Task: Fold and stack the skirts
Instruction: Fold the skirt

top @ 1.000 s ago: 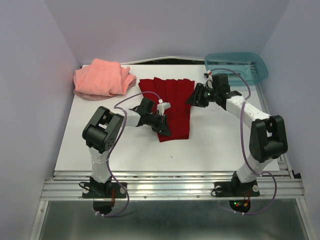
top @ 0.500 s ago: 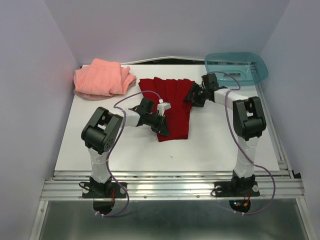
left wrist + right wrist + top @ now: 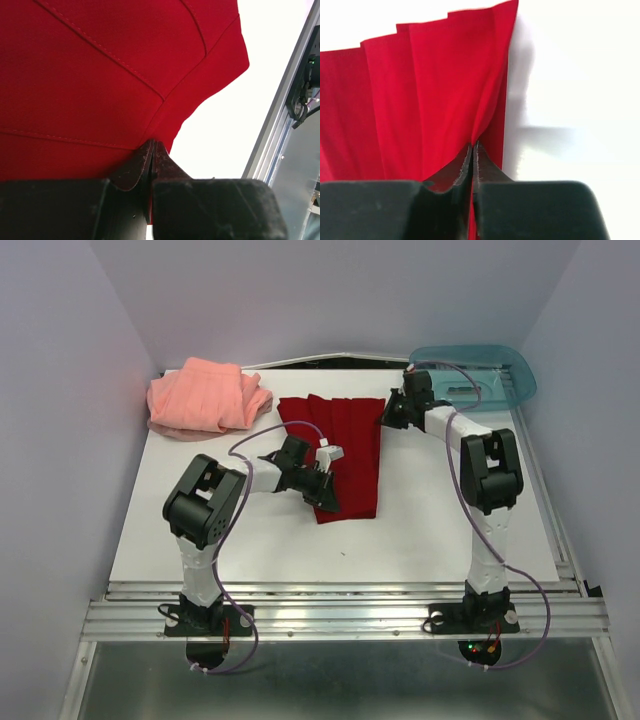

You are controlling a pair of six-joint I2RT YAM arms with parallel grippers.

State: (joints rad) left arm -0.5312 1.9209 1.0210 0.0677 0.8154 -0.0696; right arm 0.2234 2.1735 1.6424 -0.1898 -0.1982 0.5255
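On the white table [image 3: 430, 530], which filled the enclosure between pale lilac walls [image 3: 330, 290] and ended at an aluminium rail [image 3: 340, 615] on the near side, both arms were reaching inward to one garment. A translucent teal tray [image 3: 500, 352] sat at the far right corner. The red skirt [image 3: 355, 455] lay flat at the middle of the table, broad at its far end and narrower toward the near end, with its pleats running lengthwise and fanning out on the left side; its right edge ran straight. The pink skirt [image 3: 205, 395] lay as a rumpled, loosely doubled heap at the far left corner, its right edge close to the red skirt's far left corner; contact between the two could not be determined. The left gripper [image 3: 152, 147] was low on the table at the near left corner of the red skirt, its fingers pressed together with the cloth's edge pinched between them. The right gripper [image 3: 472, 147] was at the far right corner of the same skirt, just short of the tray, its fingers likewise closed tight on the fabric, which rose in a small ridge at the tips beside the right edge. In the wrist views the red cloth showed fine stitched seams and crisp, stepped pleat edges along its far hem.
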